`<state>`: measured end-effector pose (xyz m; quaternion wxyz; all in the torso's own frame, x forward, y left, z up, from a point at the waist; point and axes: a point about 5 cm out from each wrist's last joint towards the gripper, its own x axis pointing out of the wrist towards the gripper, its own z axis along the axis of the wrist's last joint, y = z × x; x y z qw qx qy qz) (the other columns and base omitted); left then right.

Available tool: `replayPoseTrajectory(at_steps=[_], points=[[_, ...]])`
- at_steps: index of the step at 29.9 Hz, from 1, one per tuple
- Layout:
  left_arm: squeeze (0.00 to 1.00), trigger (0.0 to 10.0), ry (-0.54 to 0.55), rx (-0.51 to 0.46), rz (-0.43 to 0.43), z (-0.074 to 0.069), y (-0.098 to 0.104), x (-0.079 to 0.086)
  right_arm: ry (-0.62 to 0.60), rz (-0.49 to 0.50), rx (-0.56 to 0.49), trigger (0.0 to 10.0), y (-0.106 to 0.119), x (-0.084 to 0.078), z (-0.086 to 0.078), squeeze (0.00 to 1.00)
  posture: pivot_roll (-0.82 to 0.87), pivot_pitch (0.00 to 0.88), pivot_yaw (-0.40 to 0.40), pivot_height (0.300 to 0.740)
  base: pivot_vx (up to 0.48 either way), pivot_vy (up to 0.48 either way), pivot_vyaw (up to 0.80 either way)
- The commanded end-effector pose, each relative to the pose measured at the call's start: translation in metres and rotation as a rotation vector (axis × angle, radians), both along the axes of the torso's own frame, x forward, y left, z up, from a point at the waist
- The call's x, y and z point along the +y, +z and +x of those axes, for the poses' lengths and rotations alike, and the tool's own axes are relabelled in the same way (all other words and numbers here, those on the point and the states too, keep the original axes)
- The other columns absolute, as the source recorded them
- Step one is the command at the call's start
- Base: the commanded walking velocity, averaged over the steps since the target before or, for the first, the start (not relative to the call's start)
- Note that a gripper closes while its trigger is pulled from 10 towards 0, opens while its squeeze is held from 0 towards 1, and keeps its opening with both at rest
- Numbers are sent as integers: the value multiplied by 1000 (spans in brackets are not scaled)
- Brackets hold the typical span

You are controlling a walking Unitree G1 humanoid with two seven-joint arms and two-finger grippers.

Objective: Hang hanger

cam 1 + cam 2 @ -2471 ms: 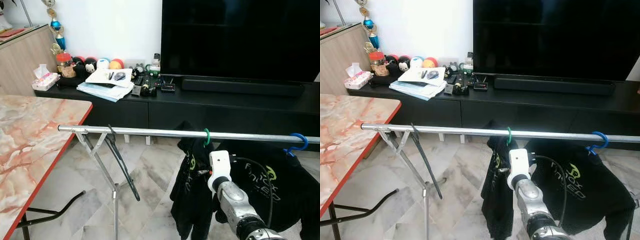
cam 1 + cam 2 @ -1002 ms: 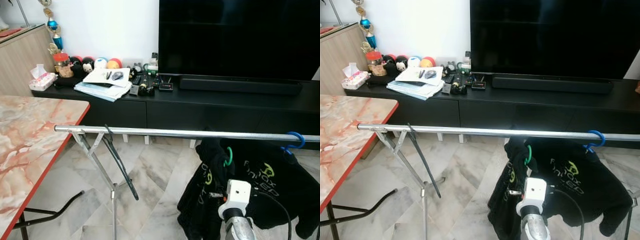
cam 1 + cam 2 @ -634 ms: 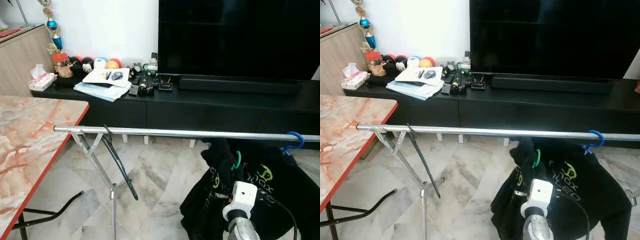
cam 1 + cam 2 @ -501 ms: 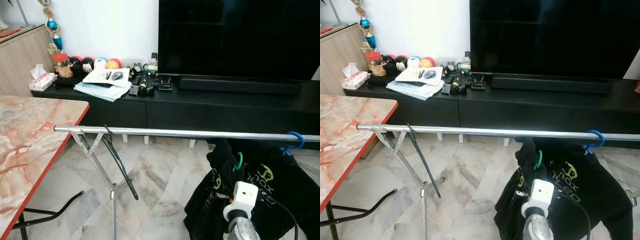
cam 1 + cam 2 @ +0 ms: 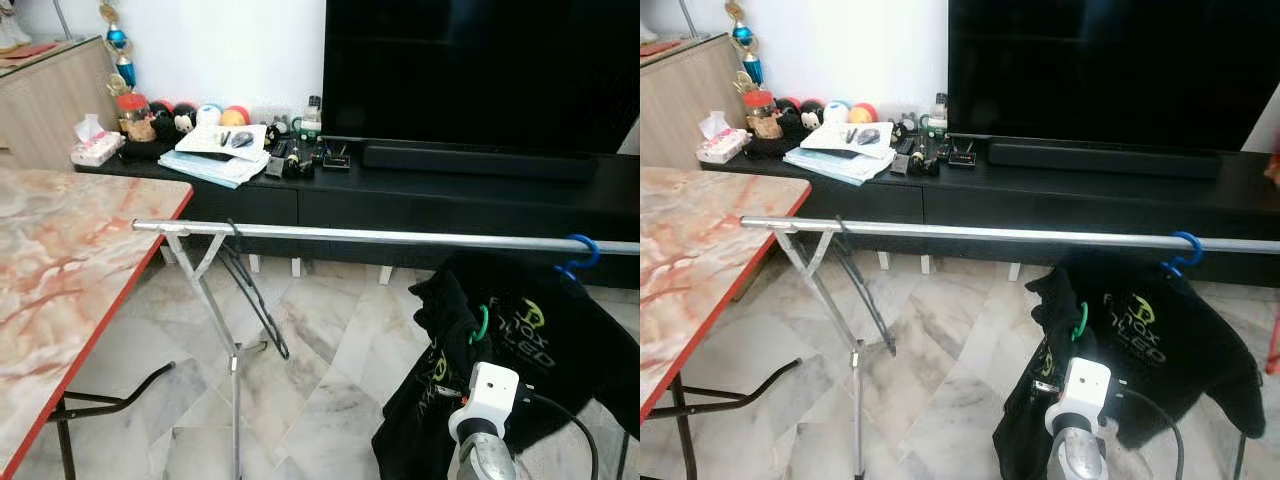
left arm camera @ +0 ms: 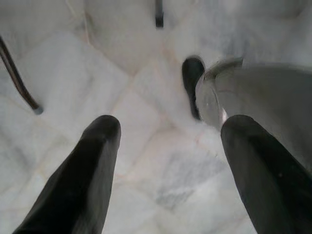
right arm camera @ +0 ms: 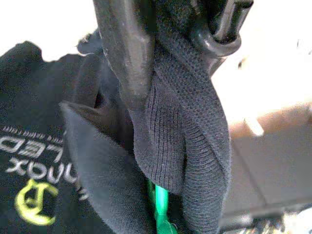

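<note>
Holding green hanger point(image 5: 480, 324) with black shirt point(image 5: 437, 345) in my right gripper point(image 7: 161, 53), clamped on collar; it has dropped off rail point(image 5: 400, 237), now hangs below it. Needs re-lift, hook over rail. Left gripper point(image 6: 168, 131) spread, idle.

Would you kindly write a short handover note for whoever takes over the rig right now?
Right gripper: shut on the collar of the black printed T-shirt on its green plastic hanger, held below the silver metal rail.
Left gripper: open, idle, pointing at the marble floor.
Second black printed T-shirt hangs from the rail on a blue plastic hanger.
Done: the blue hanger is on the rail.
Left: lift the green hanger's hook over the rail, beside the blue hanger, then release.
</note>
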<state>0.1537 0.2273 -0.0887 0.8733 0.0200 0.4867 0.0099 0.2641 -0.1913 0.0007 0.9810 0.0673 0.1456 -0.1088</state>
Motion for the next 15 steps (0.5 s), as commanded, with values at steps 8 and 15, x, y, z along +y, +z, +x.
replayPoseTrajectory(at_steps=[8,15], points=[[0,10000,-15,60,9,-19,-7,3,11,-4,-50,10000,13,4,13,0,116,0,27,740,-334,0,0],[0,10000,-26,52,0,-17,-8,-8,-3,-6,-49,10000,14,1,14,0,117,0,29,740,-339,0,0]])
